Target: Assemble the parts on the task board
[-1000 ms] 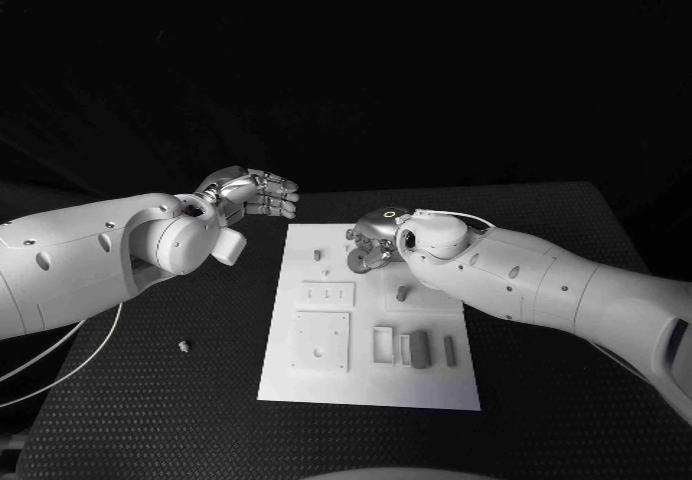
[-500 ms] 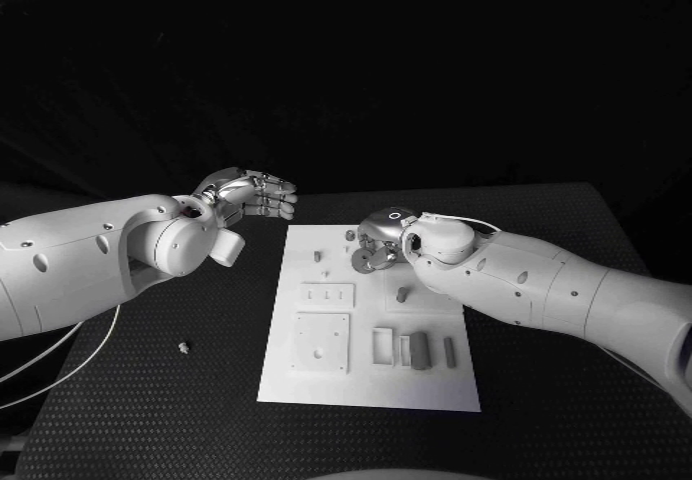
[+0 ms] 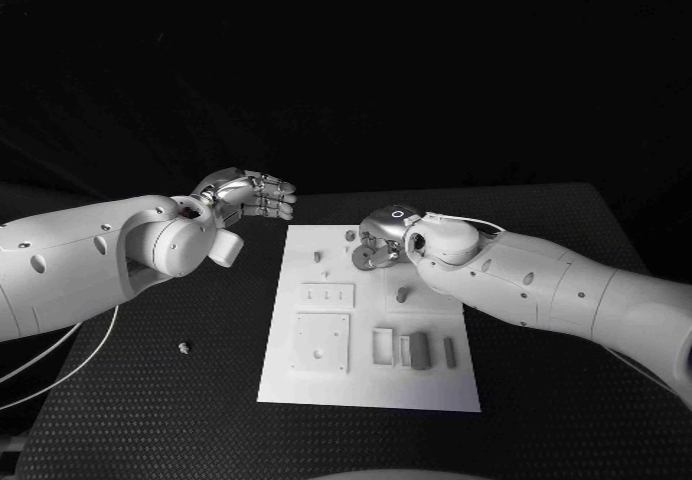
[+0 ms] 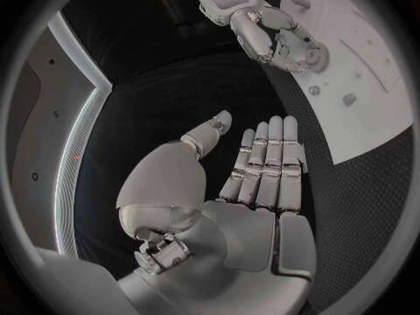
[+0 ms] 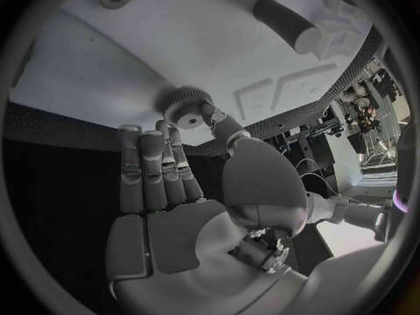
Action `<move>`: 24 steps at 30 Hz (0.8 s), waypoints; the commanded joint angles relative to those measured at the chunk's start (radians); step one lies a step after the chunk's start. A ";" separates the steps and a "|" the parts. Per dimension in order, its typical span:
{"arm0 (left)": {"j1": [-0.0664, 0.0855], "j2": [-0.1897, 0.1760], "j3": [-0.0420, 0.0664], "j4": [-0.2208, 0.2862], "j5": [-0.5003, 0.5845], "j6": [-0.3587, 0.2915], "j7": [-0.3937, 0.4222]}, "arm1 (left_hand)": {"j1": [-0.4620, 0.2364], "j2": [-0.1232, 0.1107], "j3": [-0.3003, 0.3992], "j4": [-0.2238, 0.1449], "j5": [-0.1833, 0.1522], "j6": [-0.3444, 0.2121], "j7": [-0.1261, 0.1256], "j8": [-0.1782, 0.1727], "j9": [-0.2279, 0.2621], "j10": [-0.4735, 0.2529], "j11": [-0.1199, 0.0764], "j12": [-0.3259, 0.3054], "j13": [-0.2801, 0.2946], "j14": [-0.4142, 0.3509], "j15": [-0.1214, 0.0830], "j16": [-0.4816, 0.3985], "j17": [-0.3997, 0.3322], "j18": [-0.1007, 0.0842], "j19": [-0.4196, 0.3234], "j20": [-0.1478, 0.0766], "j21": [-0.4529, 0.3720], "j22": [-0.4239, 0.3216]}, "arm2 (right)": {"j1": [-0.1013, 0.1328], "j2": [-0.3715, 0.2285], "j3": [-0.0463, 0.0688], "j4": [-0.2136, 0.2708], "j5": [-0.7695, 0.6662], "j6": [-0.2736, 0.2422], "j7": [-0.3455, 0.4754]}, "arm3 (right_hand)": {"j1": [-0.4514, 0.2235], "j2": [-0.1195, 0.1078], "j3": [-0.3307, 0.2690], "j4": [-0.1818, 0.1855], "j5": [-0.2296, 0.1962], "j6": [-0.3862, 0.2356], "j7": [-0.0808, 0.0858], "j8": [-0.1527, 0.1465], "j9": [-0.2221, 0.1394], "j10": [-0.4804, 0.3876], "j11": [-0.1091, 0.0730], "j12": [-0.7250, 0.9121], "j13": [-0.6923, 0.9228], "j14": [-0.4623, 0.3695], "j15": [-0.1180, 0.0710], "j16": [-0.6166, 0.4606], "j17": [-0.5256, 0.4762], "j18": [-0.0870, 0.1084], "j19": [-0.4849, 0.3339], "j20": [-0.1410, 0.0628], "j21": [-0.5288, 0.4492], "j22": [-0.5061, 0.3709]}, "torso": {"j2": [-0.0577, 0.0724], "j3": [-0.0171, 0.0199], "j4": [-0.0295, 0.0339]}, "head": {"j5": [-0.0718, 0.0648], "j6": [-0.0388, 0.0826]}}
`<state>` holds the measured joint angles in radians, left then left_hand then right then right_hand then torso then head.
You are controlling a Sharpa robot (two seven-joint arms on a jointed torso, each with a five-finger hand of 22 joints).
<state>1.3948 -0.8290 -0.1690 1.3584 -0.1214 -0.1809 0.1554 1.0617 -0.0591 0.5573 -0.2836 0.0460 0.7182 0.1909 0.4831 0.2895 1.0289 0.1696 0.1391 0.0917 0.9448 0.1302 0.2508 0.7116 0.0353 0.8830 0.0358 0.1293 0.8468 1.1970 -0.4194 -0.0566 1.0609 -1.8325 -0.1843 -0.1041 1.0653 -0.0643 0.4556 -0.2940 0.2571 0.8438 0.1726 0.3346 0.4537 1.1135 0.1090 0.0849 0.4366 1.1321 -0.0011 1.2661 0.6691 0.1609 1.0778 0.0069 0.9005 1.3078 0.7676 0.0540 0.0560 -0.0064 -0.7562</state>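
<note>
The white task board [image 3: 368, 375] lies in the middle of the black table. My right hand [image 3: 378, 238] hovers over the board's far end and pinches a small toothed gear [image 3: 365, 258] between thumb and fingertips; the gear [image 5: 185, 110] hangs just above the board [image 5: 105, 63]. A dark peg [image 3: 402, 294] stands upright on the board just nearer than the gear, and shows as a cylinder [image 5: 284, 22] in the right wrist view. My left hand [image 3: 257, 193] floats off the board's far left corner, holding nothing, its fingers [image 4: 267, 161] side by side and the thumb apart.
Near the board's near end lie a frame [image 3: 382, 345] and two bars [image 3: 420, 350]. Left of them sit a square plate [image 3: 322, 340] and a smaller plate [image 3: 327, 294]. Two small studs [image 3: 317, 256] stand farther back. A tiny loose piece [image 3: 183, 347] lies on the table left of the board.
My right hand has shifted slightly with the gear still pinched in it. The left hand has stayed where it was.
</note>
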 commanded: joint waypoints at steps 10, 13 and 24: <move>0.001 -0.002 0.001 0.004 -0.003 0.003 0.007 | -0.004 -0.003 -0.004 0.001 0.004 -0.004 0.022 -0.005 0.001 0.006 0.003 -0.007 -0.001 0.004 0.004 -0.005 0.002 0.015 0.008 -0.001 -0.007 0.002 | 0.004 -0.013 0.013 0.031 -0.029 -0.050 -0.010 | 0.030 0.034 0.004 0.004 0.002 0.014 -0.001 0.006 -0.002 0.024 -0.008 0.000 0.002 0.006 -0.010 0.003 -0.002 0.101 0.005 -0.007 0.005 0.019 | 0.000 -0.0005 0.0015 | 0.000 0.002; 0.001 -0.002 0.001 0.004 -0.003 0.003 0.007 | -0.004 -0.003 -0.004 0.001 0.004 -0.004 0.022 -0.005 0.001 0.006 0.003 -0.007 -0.001 0.004 0.004 -0.005 0.002 0.015 0.008 -0.001 -0.007 0.002 | 0.005 -0.012 0.017 0.037 -0.034 -0.058 -0.013 | 0.030 0.034 0.003 0.004 0.002 0.015 -0.002 0.006 -0.002 0.025 -0.008 0.001 0.002 0.007 -0.010 0.003 -0.002 0.101 0.006 -0.008 0.005 0.019 | 0.000 -0.0008 0.0014 | 0.000 0.003; 0.001 0.001 0.001 0.004 -0.003 0.004 0.007 | -0.004 -0.004 -0.004 0.001 0.004 -0.004 0.022 -0.005 0.001 0.006 0.003 -0.008 -0.001 0.004 0.005 -0.005 0.002 0.015 0.008 -0.001 -0.007 0.002 | 0.005 0.024 0.020 0.004 -0.045 -0.062 -0.019 | 0.028 0.030 0.001 0.005 0.002 0.015 -0.002 0.004 -0.004 0.026 -0.009 -0.001 0.002 0.010 -0.011 0.003 -0.003 0.101 0.008 -0.008 0.006 0.019 | 0.000 -0.0022 0.0015 | -0.001 0.005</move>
<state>1.3948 -0.8304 -0.1690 1.3600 -0.1217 -0.1810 0.1553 1.0617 -0.0591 0.5573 -0.2836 0.0460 0.7181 0.1909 0.4831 0.2896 1.0289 0.1696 0.1350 0.0918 0.9449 0.1302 0.2508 0.7121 0.0353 0.8830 0.0358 0.1253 0.8475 1.2013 -0.3975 -0.0369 1.0689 -1.8575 -0.2366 -0.1154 1.0653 -0.0644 0.4580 -0.2914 0.2556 0.8535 0.1701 0.3346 0.4507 1.1201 0.1069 0.0782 0.4366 1.1433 -0.0051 1.2661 0.6670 0.1606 1.0837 0.0060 0.9005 1.3078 0.7676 0.0526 0.0571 -0.0064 -0.7517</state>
